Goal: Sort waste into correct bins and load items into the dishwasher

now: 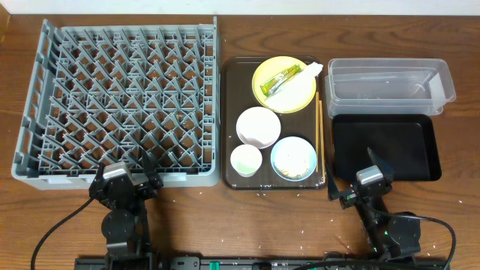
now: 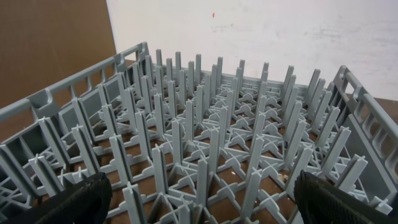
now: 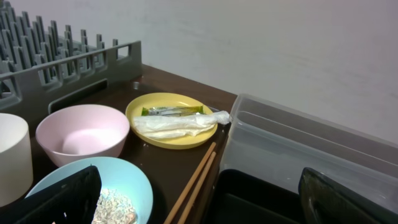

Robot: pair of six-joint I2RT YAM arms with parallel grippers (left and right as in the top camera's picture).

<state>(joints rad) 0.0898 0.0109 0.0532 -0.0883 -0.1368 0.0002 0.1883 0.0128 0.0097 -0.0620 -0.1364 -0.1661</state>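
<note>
Status — left gripper (image 1: pixel 125 178) splayed by dish rack (image 1: pixel 120 90) | right gripper (image 1: pixel 356 178) splayed by black tray (image 1: pixel 390 146) | napkin (image 1: pixel 304 76), wrapper (image 1: pixel 274 82) on yellow plate (image 1: pixel 296 99)

Folded low, left arm (image 1: pixel 118 214) and right arm (image 1: pixel 386 225), jaws of each spread wide, empty.

A dark brown wooden table (image 1: pixel 247 217) meets a plain white wall (image 3: pixel 280 43) under even light.

White cup (image 3: pixel 12 155) partly beyond frame edge
</note>
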